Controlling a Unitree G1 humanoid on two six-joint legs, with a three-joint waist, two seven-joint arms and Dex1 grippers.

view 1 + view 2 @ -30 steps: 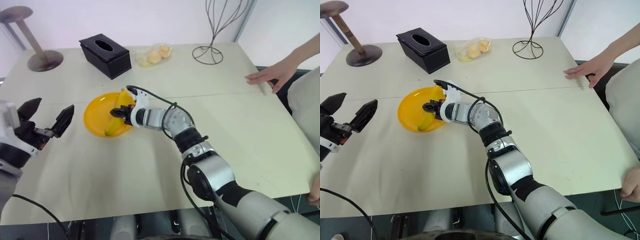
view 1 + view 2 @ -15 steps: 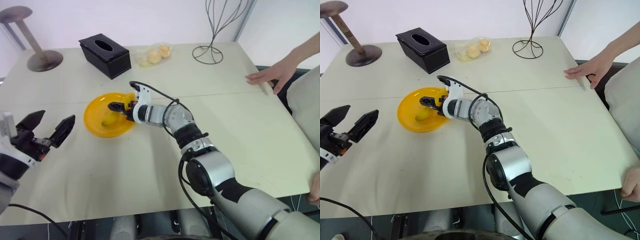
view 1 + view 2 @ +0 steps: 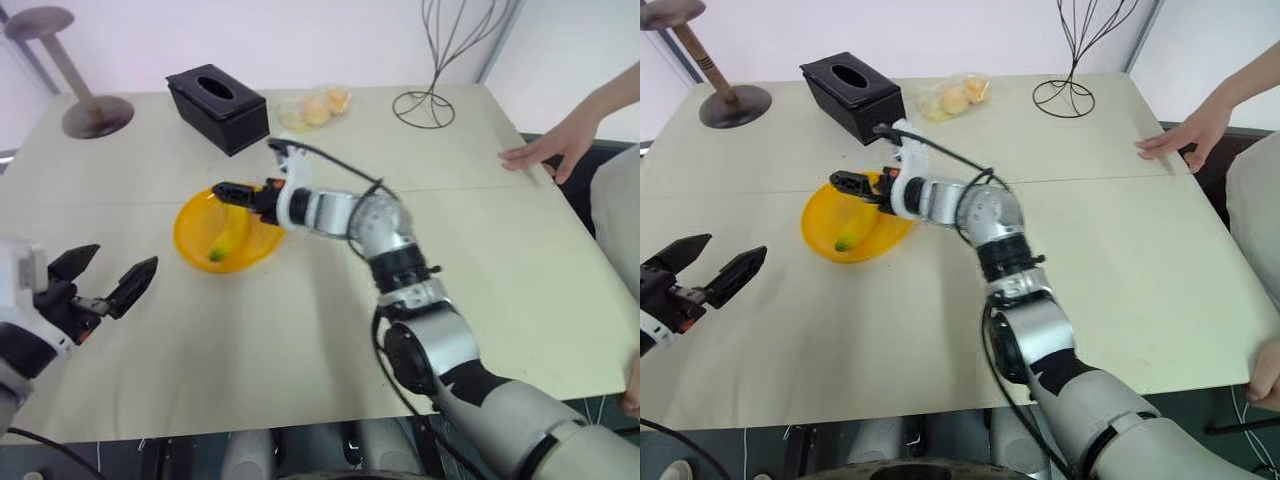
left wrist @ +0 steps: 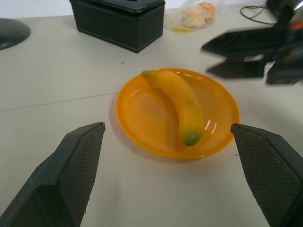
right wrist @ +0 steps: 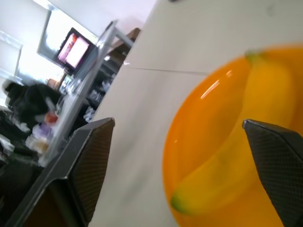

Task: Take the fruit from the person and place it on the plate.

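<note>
From the head views you had the banana lying loose in the plate, right claw released above it; both wrist views confirmed splayed, empty fingers, left claw included, and soft, bruisable fruit best gripped mid-length.

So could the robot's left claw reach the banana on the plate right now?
Probably yes. The left claw is open and faces the banana, which lies loose on the plate, with bare table between. The right claw hovers over the plate's far side and might crowd it.
</note>
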